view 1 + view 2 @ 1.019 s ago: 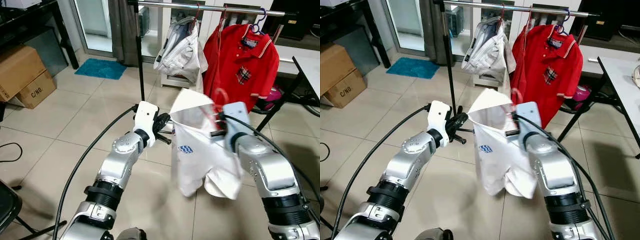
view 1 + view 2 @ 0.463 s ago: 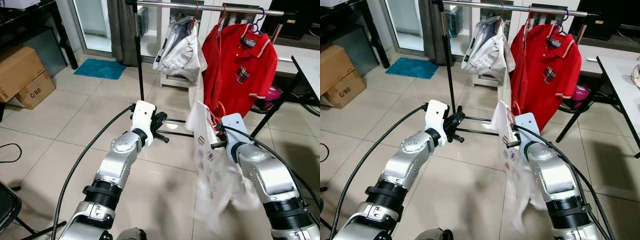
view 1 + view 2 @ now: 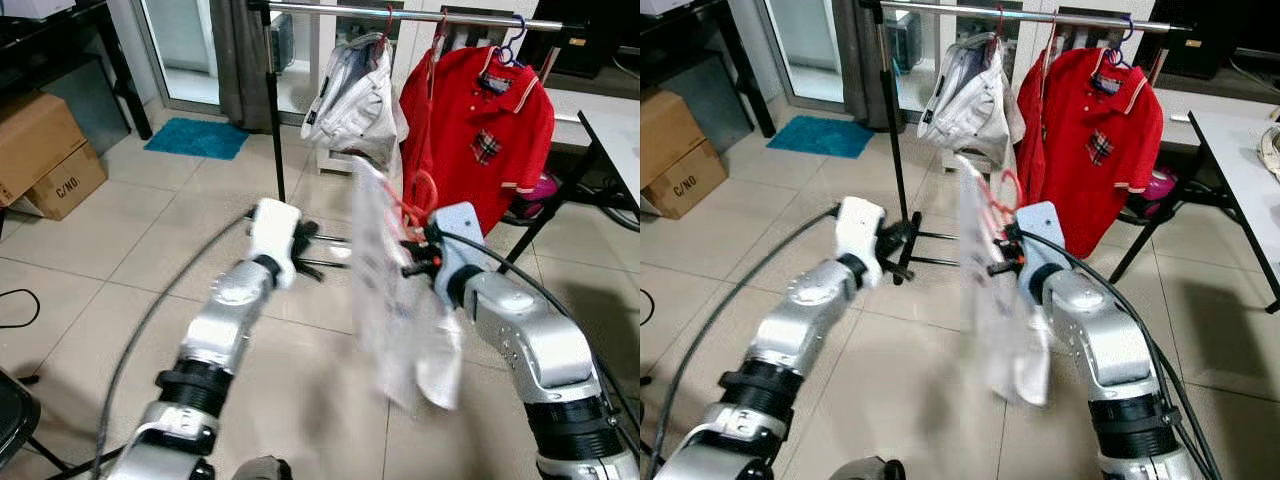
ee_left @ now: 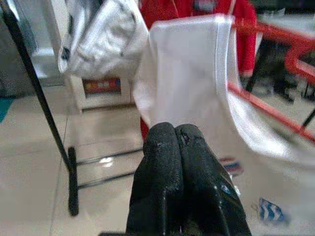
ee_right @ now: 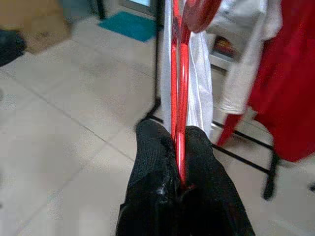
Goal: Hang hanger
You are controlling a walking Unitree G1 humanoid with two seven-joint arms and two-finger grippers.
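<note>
My right gripper (image 3: 412, 258) is shut on a red hanger (image 5: 179, 88) that carries a white shirt (image 3: 385, 290), held edge-on in front of the rack. The hanger's red hook (image 3: 422, 192) rises just above the gripper, well below the silver rail (image 3: 400, 12). My left gripper (image 3: 306, 250) is shut with nothing in it, a little to the left of the shirt; in the left wrist view its fingers (image 4: 179, 167) press together before the white cloth (image 4: 189, 73). A red polo (image 3: 480, 130) and a pale garment (image 3: 355, 100) hang on the rail.
The rack's black upright (image 3: 275, 110) stands left of the hanging clothes, with its base bars (image 3: 335, 262) on the tiled floor. Cardboard boxes (image 3: 40, 150) sit at far left, a teal mat (image 3: 196, 138) by the door, and a white table edge (image 3: 615, 125) at right.
The right gripper has carried the hanger and shirt left and toward the rack, with the shirt swinging edge-on. The left arm has drifted slightly left, still shut.
</note>
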